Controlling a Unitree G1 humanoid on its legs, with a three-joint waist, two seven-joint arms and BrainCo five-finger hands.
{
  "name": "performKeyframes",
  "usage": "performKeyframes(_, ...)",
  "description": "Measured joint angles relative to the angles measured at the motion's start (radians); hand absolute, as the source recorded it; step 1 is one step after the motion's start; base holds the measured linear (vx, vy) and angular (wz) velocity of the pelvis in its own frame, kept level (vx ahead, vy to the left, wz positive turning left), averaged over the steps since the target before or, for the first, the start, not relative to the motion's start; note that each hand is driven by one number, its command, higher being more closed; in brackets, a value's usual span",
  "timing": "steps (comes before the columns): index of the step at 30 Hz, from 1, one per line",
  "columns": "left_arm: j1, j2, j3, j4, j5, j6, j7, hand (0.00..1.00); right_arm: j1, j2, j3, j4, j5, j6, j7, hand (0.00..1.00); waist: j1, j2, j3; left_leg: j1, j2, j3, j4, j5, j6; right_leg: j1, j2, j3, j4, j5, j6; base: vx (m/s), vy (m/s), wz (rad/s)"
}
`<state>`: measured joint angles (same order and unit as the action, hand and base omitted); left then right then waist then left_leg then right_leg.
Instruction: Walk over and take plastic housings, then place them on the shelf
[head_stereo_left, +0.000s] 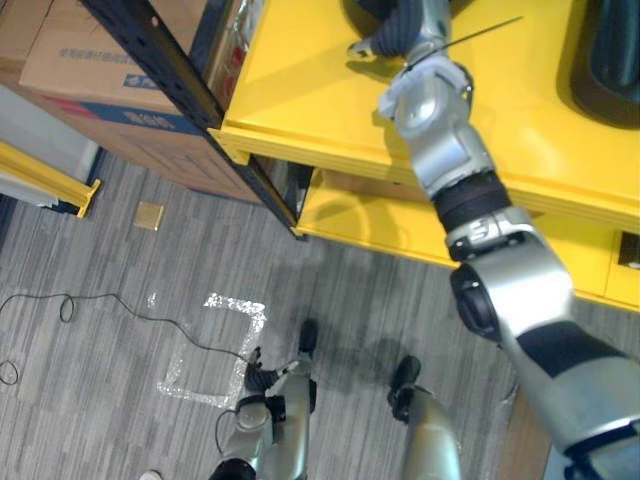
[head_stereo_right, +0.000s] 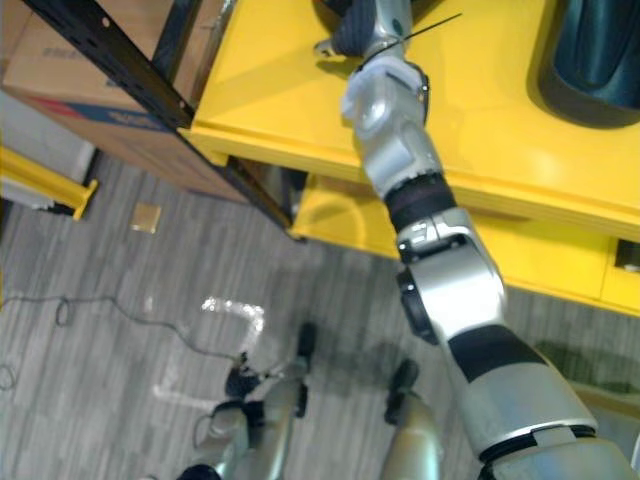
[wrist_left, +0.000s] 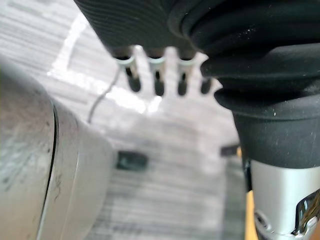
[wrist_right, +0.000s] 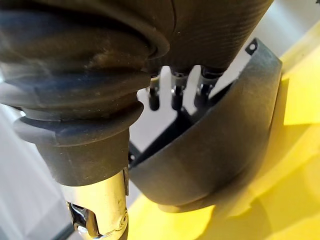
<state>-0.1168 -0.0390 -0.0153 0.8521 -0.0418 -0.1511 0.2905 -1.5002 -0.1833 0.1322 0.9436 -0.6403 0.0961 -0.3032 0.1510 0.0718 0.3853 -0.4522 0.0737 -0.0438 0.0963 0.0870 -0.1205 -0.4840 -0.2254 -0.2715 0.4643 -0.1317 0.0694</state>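
Observation:
A dark curved plastic housing rests on the top yellow shelf. My right arm reaches up over that shelf. My right hand is at the housing, its fingers relaxed and hanging past the rim into the hollow side. I can see the thumb. A second dark housing lies on the same shelf, further to the right. My left hand hangs low beside me over the floor, fingers straight and holding nothing.
A black rack upright slants past cardboard boxes at upper left. A lower yellow shelf sits under the top one. On the grey floor are a taped square, a small tan tile and a yellow bar.

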Motion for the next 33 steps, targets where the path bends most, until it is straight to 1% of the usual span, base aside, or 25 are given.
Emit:
performKeyframes(2, 0.000, 0.000, 0.000, -0.002, 0.000, 0.001, -0.010, 0.00, -0.004, -0.001, -0.023, 0.020, 0.010, 0.000, 0.019, 1.00, 0.000, 0.000, 0.000, 0.001, 0.000, 0.001, 0.000, 0.001, -0.001, -0.001, 0.000, 0.002, 0.002, -0.001, -0.001, 0.00, 0.000, 0.00)
performKeyframes(6, 0.000, 0.000, 0.000, -0.003, 0.001, 0.001, -0.025, 0.00, -0.005, -0.013, -0.023, 0.025, 0.038, -0.002, 0.045, 1.00, 0.000, 0.000, 0.000, 0.004, 0.001, 0.005, 0.000, 0.001, -0.001, -0.001, 0.000, 0.006, 0.003, -0.002, -0.003, 0.00, -0.001, -0.02)
performKeyframes(12, 0.000, 0.000, 0.000, -0.003, 0.004, 0.001, -0.038, 0.00, -0.005, -0.029, -0.015, 0.038, 0.037, -0.013, 0.096, 1.00, 0.000, 0.001, 0.000, 0.005, 0.000, 0.006, -0.001, 0.005, -0.001, -0.001, 0.000, 0.006, 0.003, -0.006, -0.009, 0.00, 0.000, 0.00)
performKeyframes(16, 0.001, 0.001, -0.001, -0.003, 0.005, 0.002, -0.040, 0.00, -0.004, -0.038, -0.009, 0.056, 0.025, -0.035, 0.133, 1.00, 0.000, 0.003, -0.001, 0.007, 0.000, 0.005, -0.005, 0.009, -0.002, -0.001, 0.000, 0.006, 0.004, -0.006, -0.010, 0.00, 0.000, 0.00)
performKeyframes(20, 0.001, 0.010, -0.008, -0.002, 0.012, 0.002, -0.058, 0.00, -0.003, -0.052, 0.029, 0.079, -0.025, -0.051, 0.150, 1.00, 0.001, 0.003, -0.002, 0.015, 0.000, 0.003, -0.022, 0.019, -0.002, -0.001, 0.000, 0.004, 0.005, -0.007, -0.010, 0.00, 0.000, 0.00)
performKeyframes(22, 0.001, 0.019, -0.009, -0.003, 0.013, 0.002, -0.059, 0.00, 0.002, -0.059, 0.041, 0.079, -0.068, -0.059, 0.153, 1.00, 0.001, 0.003, -0.002, 0.016, -0.001, 0.002, -0.022, 0.020, -0.002, 0.000, 0.000, 0.004, 0.006, -0.007, -0.011, 0.00, 0.000, 0.00)
performKeyframes(25, 0.001, 0.037, -0.022, -0.003, 0.013, 0.002, -0.058, 0.00, 0.021, -0.078, 0.085, 0.078, -0.122, -0.093, 0.151, 1.00, 0.001, 0.003, -0.002, 0.017, -0.001, 0.001, -0.022, 0.020, -0.003, 0.000, 0.000, 0.004, 0.006, -0.007, -0.010, 0.00, 0.000, 0.00)
performKeyframes(27, 0.001, 0.042, -0.038, -0.003, 0.013, 0.002, -0.058, 0.00, 0.032, -0.093, 0.117, 0.076, -0.145, -0.104, 0.151, 1.00, 0.001, 0.010, -0.007, 0.016, -0.002, 0.000, -0.022, 0.020, -0.002, 0.000, -0.001, 0.005, 0.005, -0.007, -0.010, 0.00, 0.000, 0.00)
performKeyframes(29, 0.000, 0.041, -0.046, -0.004, 0.013, 0.001, -0.056, 0.00, 0.042, -0.108, 0.175, 0.075, -0.180, -0.122, 0.151, 1.00, 0.001, 0.024, -0.019, 0.016, -0.002, 0.001, -0.023, 0.020, -0.002, 0.001, 0.000, 0.006, 0.001, -0.007, -0.010, 0.00, 0.000, 0.00)
performKeyframes(31, 0.000, 0.042, -0.046, -0.008, 0.012, 0.000, -0.054, 0.00, 0.043, -0.115, 0.205, 0.075, -0.201, -0.124, 0.152, 1.00, 0.001, 0.030, -0.024, 0.016, -0.002, 0.001, -0.023, 0.020, -0.002, 0.000, 0.002, 0.008, -0.001, -0.007, -0.010, 0.02, -0.007, -0.04)
performKeyframes(33, -0.003, 0.050, -0.047, -0.011, 0.010, -0.003, -0.045, 0.00, 0.044, -0.136, 0.261, 0.073, -0.237, -0.140, 0.152, 1.00, 0.000, 0.033, -0.027, 0.017, 0.000, 0.001, -0.022, 0.020, -0.002, 0.000, 0.006, 0.013, -0.005, -0.007, -0.010, 0.02, -0.013, -0.07)
